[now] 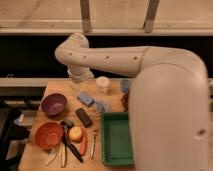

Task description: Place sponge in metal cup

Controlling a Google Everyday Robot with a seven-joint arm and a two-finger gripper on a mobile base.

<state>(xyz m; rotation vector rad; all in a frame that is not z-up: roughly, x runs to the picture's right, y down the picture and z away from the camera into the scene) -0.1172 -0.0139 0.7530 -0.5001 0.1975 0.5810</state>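
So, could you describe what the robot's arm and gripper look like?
The arm is smooth, cream-white, thick rounded tubes with small dark dots along one link; no cables show. The gripper, over the far-left edge of the table, looks pale too.

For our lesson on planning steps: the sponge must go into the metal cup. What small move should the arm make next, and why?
Likely bring the gripper down and slightly toward the camera, over the sponge. The gripper hangs open and holds nothing, just behind the sponge, which lies on the table, left of the cream container and the metal cup.
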